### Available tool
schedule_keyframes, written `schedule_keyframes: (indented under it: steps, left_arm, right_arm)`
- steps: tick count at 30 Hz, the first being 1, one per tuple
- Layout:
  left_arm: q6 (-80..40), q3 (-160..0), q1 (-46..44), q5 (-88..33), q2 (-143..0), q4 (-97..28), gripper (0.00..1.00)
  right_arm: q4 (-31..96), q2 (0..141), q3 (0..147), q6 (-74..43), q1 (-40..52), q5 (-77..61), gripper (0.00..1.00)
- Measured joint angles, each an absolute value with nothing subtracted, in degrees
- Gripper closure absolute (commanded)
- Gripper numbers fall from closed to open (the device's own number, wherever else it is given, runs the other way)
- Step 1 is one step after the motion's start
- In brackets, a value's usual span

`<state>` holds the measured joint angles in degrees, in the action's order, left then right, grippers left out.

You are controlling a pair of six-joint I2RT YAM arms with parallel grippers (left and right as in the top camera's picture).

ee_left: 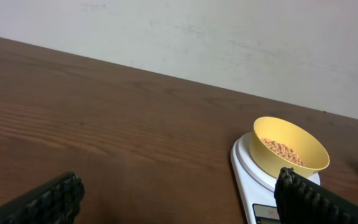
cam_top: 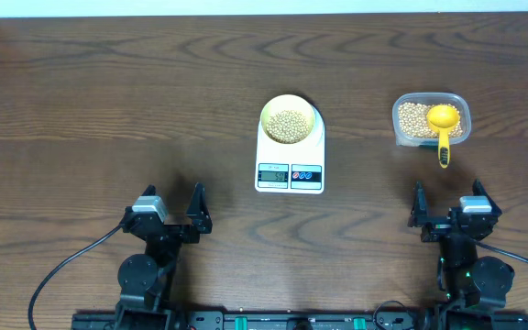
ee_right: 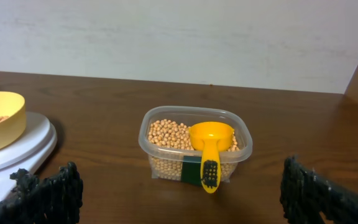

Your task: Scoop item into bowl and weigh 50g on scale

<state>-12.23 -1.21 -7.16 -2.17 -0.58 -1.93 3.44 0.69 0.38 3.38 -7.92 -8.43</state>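
Dark wood surface (cam_top: 108, 110), pale wall behind. Bowl (cam_top: 264, 119) sits on scale (cam_top: 289, 174), beans (cam_top: 289, 126) inside. Scoop (cam_top: 442, 117) rests in tub (cam_top: 401, 112), right of scale. Left claw (cam_top: 172, 200) and right claw (cam_top: 447, 200) both apart, empty. Prob. weigh-check step; next needs display read, top-up if short.

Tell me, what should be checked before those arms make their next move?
1. Bowl sits on the scale: ok.
2. Beans are in the bowl: ok.
3. Display shows the target weight: cannot tell, digits too small.
4. Scoop is parked in the tub, handle over the rim: ok.
5. Left hand open and empty: ok.
6. Right hand open and empty: ok.
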Motion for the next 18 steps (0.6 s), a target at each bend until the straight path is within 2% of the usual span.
schedule_keyframes:
  steps: [18]
  left_arm:
    - [-12.23,-1.21,-7.16,-2.15,-0.58,-1.93,0.0]
  right_arm:
    - [3.44,0.69,0.38,3.38,-7.92,-8.43,0.01]
